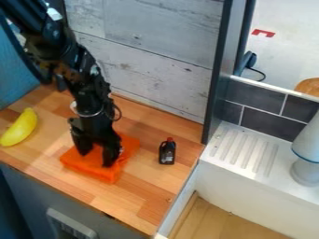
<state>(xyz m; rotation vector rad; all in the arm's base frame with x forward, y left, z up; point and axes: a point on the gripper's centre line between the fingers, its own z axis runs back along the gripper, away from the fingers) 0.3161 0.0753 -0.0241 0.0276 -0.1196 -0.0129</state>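
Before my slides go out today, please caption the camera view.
Black gripper at a flat orange item, between a yellow banana and a small dark bottle.

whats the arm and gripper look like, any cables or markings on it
The arm is black, with chunky, angular joints and a small white patch high up on it. Lower down, a pale ring runs around it, and a thin dark cable loops out beside that. The gripper is black too, with two thick fingers.

Counter (138, 192): banana (20, 127), bottle (167, 152), perhaps cloth (95, 171).
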